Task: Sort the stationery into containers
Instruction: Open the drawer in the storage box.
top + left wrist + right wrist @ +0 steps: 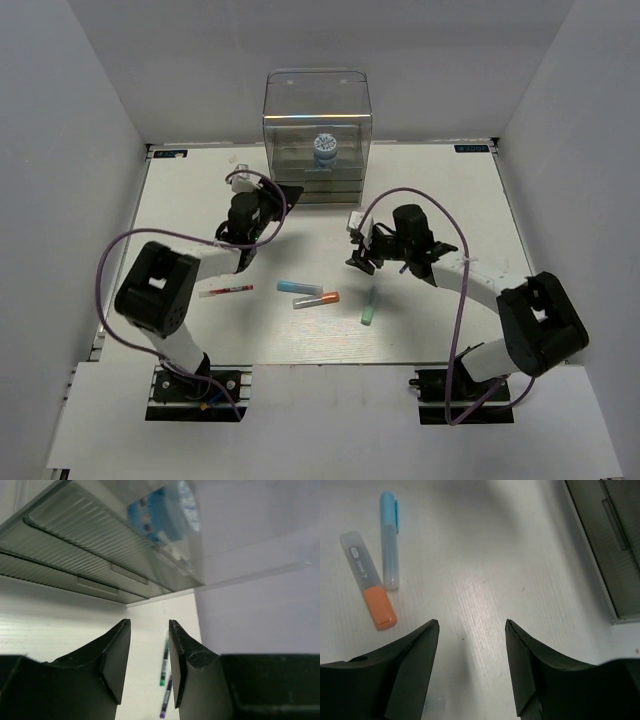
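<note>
Both claws parted and empty; tub is in the box, pens and markers lie loose on the table [450, 200].

The blue-and-white tub [325, 148] sits inside the tall clear compartment on top of the drawer unit [317, 100], at the far edge. Left claw [288, 192] is just beside the unit's front-left corner, jaws a narrow gap apart, gripping nothing. In the left wrist view, two thin dark pens [164, 664] lie on the table between the fingers. Right claw [358, 255] is over mid-table, jaws wide, nothing between them. Near the front, left to right: red pen [226, 291], light-blue marker [300, 287] beside grey orange-tipped marker [316, 299], then pale-green marker [369, 308] set apart.
</note>
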You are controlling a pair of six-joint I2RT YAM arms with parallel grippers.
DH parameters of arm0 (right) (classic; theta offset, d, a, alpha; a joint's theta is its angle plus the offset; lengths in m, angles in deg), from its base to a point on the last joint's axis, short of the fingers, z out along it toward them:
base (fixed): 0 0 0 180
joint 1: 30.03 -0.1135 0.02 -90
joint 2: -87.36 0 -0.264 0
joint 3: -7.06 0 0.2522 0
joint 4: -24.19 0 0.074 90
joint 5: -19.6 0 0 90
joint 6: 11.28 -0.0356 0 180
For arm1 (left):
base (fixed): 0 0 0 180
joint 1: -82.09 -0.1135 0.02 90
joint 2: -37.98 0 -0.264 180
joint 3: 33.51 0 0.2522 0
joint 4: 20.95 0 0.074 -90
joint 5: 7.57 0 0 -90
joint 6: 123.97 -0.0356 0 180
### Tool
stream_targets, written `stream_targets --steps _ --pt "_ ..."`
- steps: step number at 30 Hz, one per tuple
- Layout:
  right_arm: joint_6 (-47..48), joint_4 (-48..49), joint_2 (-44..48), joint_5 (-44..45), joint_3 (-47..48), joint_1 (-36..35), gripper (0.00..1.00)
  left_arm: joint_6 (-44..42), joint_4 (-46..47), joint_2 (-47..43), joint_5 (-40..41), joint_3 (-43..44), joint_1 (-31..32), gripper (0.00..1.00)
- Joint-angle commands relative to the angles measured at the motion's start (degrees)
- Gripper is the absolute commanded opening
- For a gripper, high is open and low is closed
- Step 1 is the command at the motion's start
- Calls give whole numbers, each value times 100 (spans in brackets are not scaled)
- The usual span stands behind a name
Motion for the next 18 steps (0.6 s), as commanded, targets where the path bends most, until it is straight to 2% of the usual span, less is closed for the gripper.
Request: stream_targets --steps 1,5,10,18 --pt "-3 49 426 135 -361 27 62 111 -292 382 -74 555 -15 47" --pt "-12 84 761 197 -607 114 62 401 -371 927 -74 924 -15 48" --pt "-21 163 954 215 -836 185 62 595 -37 1446 -21 1222 -15 49" --pt "-38 129 1051 294 -915 282 62 815 867 2123 146 1469 -15 48"
